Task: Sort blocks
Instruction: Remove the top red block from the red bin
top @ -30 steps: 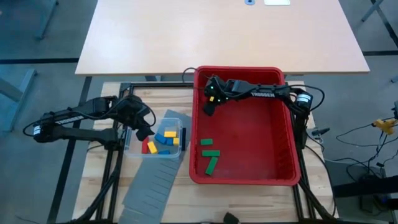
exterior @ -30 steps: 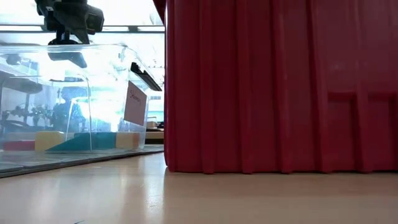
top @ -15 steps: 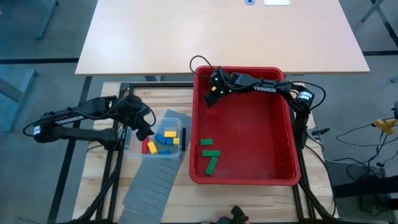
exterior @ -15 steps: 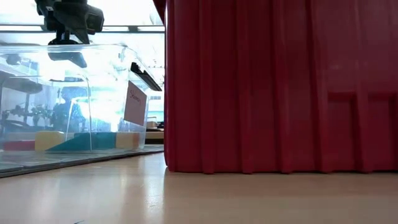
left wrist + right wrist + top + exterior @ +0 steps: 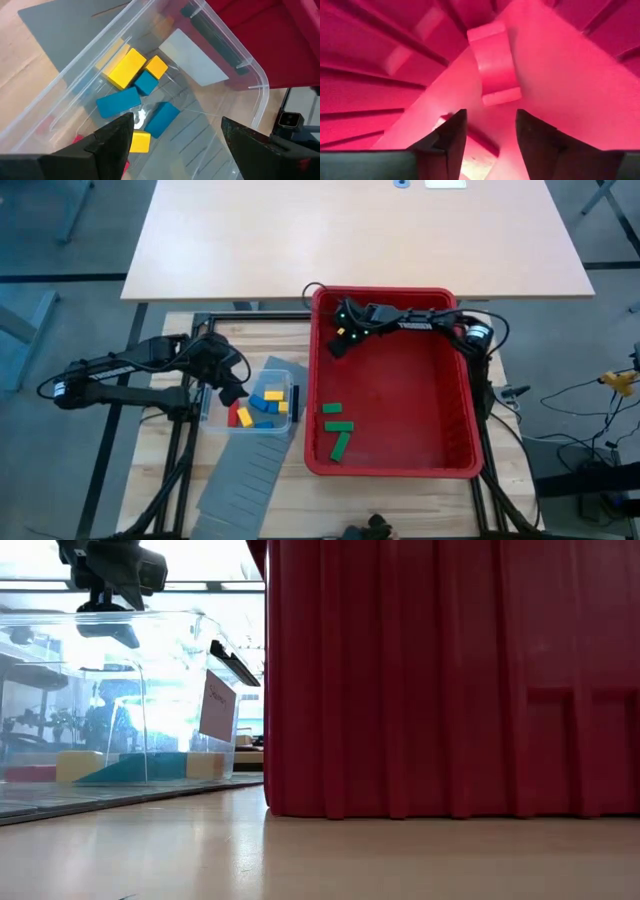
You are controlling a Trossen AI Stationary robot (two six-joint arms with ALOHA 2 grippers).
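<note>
Right gripper point(image 5: 338, 343) has shifted since a second ago: it sat a bit further into the red bin point(image 5: 455, 420) before, now it is tucked into the bin's far left corner, close to the wall, arm stretched along the far rim. Its fingers point(image 5: 451, 137) stand apart in the right wrist view with nothing between them, with the red bin wall and a red block ahead. Left gripper point(image 5: 233, 393) has not moved across the frames; it hovers over the left edge of the clear tub point(image 5: 212, 420), fingers point(image 5: 114, 142) spread wide, empty. Bin and tub contents look unchanged. Red bin holds three green blocks point(image 5: 337, 428) near its front left corner, lying close together, two roughly flat across and one slanted; a red block lies near the far left corner. Clear tub holds the mixed blocks: yellow blocks point(image 5: 126, 68), blue blocks point(image 5: 118, 102), and a red block point(image 5: 243, 417) at the tub's front left. Tub sits on a grey divider panel point(image 5: 250, 472), just left of the bin. Low view shows the tub wall point(image 5: 120, 700) with yellow and blue shapes low inside, and the bin's red side point(image 5: 450, 680) beside it.
</note>
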